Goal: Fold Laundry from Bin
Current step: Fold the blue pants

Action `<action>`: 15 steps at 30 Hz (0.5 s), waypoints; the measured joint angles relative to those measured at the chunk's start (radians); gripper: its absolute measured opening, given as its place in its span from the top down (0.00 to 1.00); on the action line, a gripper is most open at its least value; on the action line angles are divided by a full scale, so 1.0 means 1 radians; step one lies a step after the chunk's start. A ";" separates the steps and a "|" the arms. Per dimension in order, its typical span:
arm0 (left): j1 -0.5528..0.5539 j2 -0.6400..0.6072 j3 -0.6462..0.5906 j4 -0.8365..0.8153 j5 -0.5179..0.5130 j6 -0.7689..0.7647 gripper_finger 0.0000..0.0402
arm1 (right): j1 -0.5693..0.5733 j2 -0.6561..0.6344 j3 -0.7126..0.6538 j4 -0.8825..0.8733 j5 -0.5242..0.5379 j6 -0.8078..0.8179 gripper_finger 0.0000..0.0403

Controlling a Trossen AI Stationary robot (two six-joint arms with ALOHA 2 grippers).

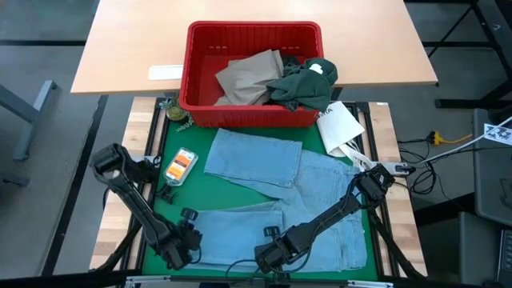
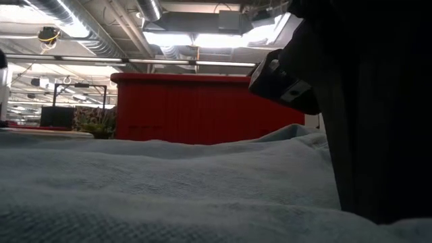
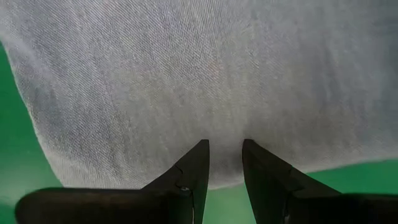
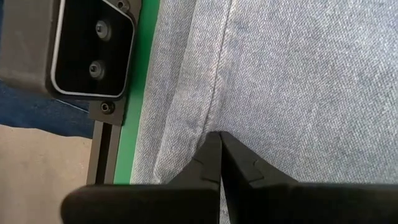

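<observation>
Light blue denim trousers [image 1: 280, 200] lie spread on the green mat, filling the foreground of the low view [image 2: 169, 189]. The red bin [image 1: 196, 72] stands at the far edge and holds a khaki garment [image 1: 248, 76]. A dark green garment [image 1: 304, 84] hangs over the bin's right rim. My left gripper [image 1: 190, 234] is open and points down over the trousers' near left edge [image 3: 124, 177], with flat cloth showing between its fingers [image 3: 193, 168]. My right gripper [image 1: 272, 250] is shut at the trousers' near edge, on a seam [image 4: 217, 99]. My left gripper: whether its fingertips touch the denim, I cannot tell. My right gripper's shut fingertips [image 4: 219, 140] meet the trousers on a stitched seam close to the cloth's near edge, coming steeply from above. The cloth lies flat on the mat; whether any is caught between the fingers, I cannot tell.
A white packet [image 1: 340, 128] lies right of the bin, and an orange packet [image 1: 180, 164] lies on the mat at the left. A small greenish item [image 1: 178, 112] sits by the bin's left corner. A black camera housing [image 4: 93, 50] stands at the near edge beside my right gripper.
</observation>
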 joint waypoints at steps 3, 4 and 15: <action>0.000 0.005 0.000 -0.039 -0.041 0.001 0.77 | -0.009 0.001 0.000 -0.002 0.011 0.000 1.00; 0.001 0.005 0.000 -0.064 -0.058 0.000 0.77 | -0.015 0.001 -0.001 -0.002 0.015 0.000 1.00; 0.055 -0.001 -0.082 -0.239 -0.137 -0.033 0.77 | -0.126 0.001 -0.001 -0.004 0.031 -0.096 1.00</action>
